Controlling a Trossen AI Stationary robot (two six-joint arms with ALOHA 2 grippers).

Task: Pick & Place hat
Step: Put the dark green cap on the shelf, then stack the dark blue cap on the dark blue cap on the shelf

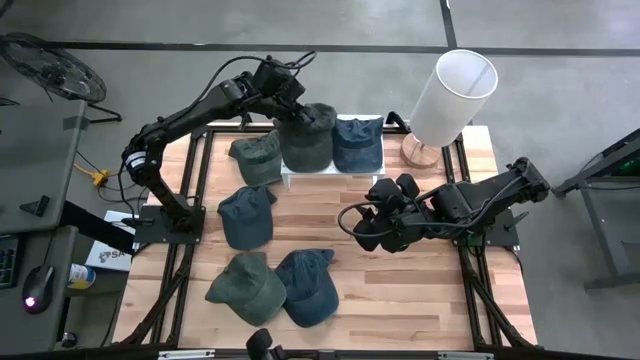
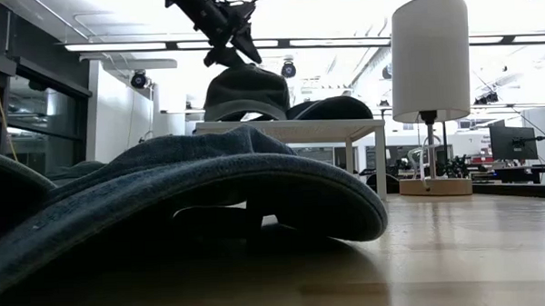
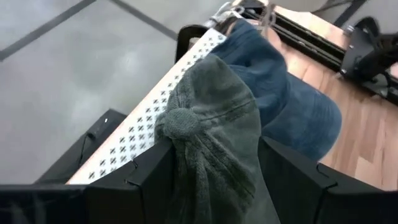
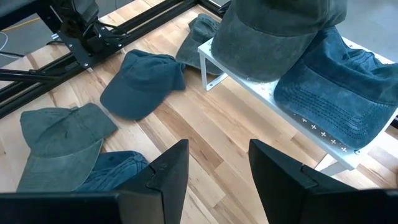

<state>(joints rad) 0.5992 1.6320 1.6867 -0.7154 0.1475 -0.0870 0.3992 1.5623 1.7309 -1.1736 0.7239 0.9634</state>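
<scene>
A green hat sits on its brim on a white perforated shelf at the table's far side, beside a blue hat. My left gripper reaches down over the green hat from the far left. It is open, one finger on each side of the crown just behind the top button. In the low view the gripper stands right at the hat's top. My right gripper hovers open over the table's middle right with nothing between its fingers. My left gripper's fingers flank the upper crown of the green hat, slanting down from the far left. The crown fills the gap between them, and I cannot tell whether they touch it. The hat rests on the shelf.
Several more hats lie on the wooden table: a green one leaning at the shelf's left end, a blue one in the middle left, a green one and a blue one near the front edge. A white lamp stands far right.
</scene>
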